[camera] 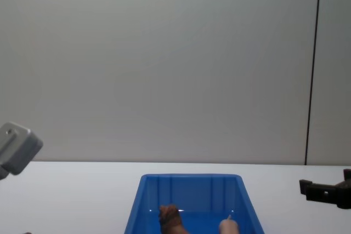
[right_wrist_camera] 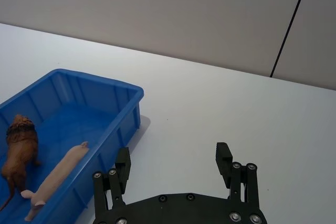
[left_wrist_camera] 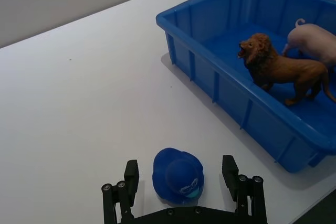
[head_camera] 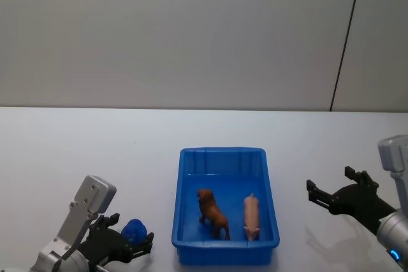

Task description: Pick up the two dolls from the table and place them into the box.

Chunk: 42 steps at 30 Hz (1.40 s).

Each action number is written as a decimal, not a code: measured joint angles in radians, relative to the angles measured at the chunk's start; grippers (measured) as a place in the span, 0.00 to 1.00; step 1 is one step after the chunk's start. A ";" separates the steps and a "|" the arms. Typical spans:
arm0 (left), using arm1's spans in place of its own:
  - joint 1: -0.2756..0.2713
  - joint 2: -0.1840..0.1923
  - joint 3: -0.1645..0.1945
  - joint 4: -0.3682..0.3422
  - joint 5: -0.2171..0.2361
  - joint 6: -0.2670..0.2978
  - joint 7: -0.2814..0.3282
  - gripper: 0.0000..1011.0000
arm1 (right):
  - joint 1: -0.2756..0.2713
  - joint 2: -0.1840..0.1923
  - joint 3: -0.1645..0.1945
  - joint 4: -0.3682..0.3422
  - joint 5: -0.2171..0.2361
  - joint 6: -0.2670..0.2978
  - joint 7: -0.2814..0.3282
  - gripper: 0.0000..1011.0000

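No readable text, label, brand, number or sign anywhere here

Both grippers, the left gripper (left_wrist_camera: 180,179) and the right gripper (right_wrist_camera: 174,166), are matte black with silver screw heads (ribbed fingers); light grey boxy wrist housings sit at the head view's lower corners.

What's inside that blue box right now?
Inside the blue box stand two toy animals side by side: a brown lion and a pale pink pig. The floor right under them is bare. A blue toy sits outside, between the left gripper's open fingers.
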 joint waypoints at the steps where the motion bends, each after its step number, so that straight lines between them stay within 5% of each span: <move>1: 0.000 0.000 0.000 0.000 0.000 0.000 0.000 0.99 | 0.000 0.000 0.000 0.000 0.000 0.000 0.000 0.99; 4: -0.007 -0.004 0.000 0.018 0.006 0.002 -0.018 0.97 | 0.000 0.000 0.000 0.000 0.000 0.000 0.000 0.99; 20: -0.025 -0.012 -0.002 0.063 0.018 -0.005 -0.056 0.54 | 0.000 0.000 0.000 0.000 0.000 0.000 0.000 0.99; 32: -0.034 -0.009 -0.013 0.043 0.036 -0.013 -0.058 0.46 | 0.000 0.000 0.000 0.000 0.000 0.000 0.000 0.99; 42: -0.080 -0.020 -0.022 -0.012 0.093 -0.027 -0.079 0.40 | 0.000 0.000 0.000 0.000 0.000 0.000 0.000 0.99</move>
